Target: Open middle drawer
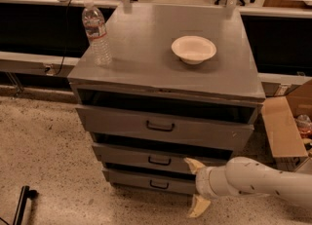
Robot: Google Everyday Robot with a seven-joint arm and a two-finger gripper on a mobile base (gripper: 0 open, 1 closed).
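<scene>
Grey cabinet (161, 68) sits mid-scene w/ three drawers stacked on its near face. Middle drawer (129, 156) is the mid-sized front, between the big top drawer (117, 121) and the small bottom drawer (131, 179). Its small black loop handle (159, 160) is at the centre of the front. There's a dark gap above the front, and the tray behind can't be seen from here.

Gripper (196, 186) is low at the near right, just right of the middle and bottom fronts, on a white arm (263, 180) coming in from the right edge. Its fingers are spread wide apart, w/ nothing held between them. The upper finger (194, 164) points at the right end of the middle front, well right of the handle; can't tell if it's touching. The lower finger (199, 206) hangs below bottom-drawer level, over the speckled floor (48, 160).

On the cabinet top, a clear water bottle (96, 34) stands upright at the left edge and a white bowl (193, 49) sits right of centre, well apart from the bottle. An open cardboard box (285, 126) is on the floor to the cabinet's right. A black object (22, 204) is at the near left; can't tell what it is.
</scene>
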